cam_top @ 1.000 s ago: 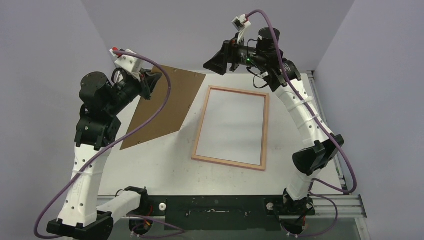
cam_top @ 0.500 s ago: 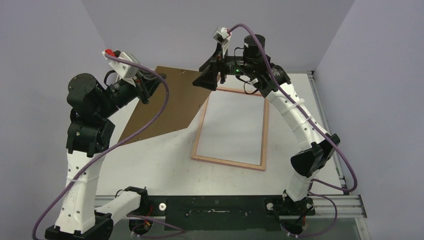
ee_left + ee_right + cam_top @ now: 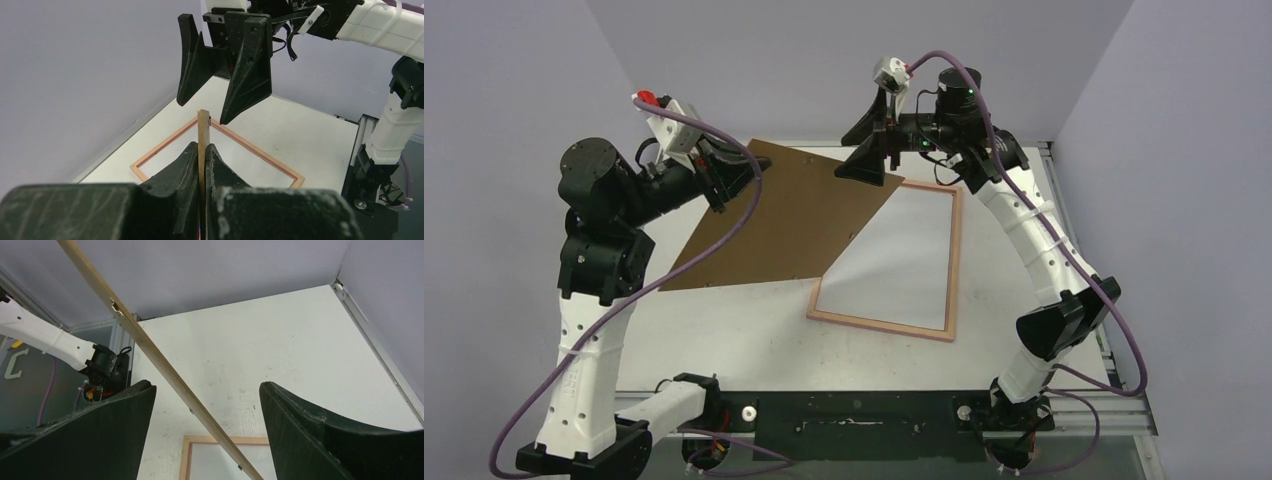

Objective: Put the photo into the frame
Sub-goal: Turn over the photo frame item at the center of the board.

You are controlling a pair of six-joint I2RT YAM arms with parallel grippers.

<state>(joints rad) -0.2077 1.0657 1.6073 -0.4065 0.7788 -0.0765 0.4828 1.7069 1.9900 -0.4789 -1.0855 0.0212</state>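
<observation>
In the top external view, the left gripper [image 3: 742, 173] is seen clamped on the upper left corner of a brown backing panel [image 3: 774, 225], which is held above the table [image 3: 754, 335]. The panel's right corner reaches over the upper left corner of the frame [image 3: 880, 325] and hides it. The frame lies flat on the table to the right of centre. Its opening is filled by a white surface [image 3: 899, 250]; it cannot be told whether this is the plain back of the photo or bare table. The right gripper [image 3: 849, 160] is held at the panel's right corner with its jaws spread wide. In the left wrist view, the left fingers [image 3: 186, 161] are pressed shut on the panel, which is seen edge-on as a thin upright strip. The right gripper's two dark fingers are parted just above the strip's far end, and contact with them cannot be confirmed. The frame is seen on the table beyond. In the right wrist view, the right fingers [image 3: 305, 415] stand far apart, and the panel's edge crosses diagonally between them, apparently clear of both. Below it, one corner of the frame is visible at the bottom, and part of the left arm [image 3: 45, 337] is seen at the left.
</observation>
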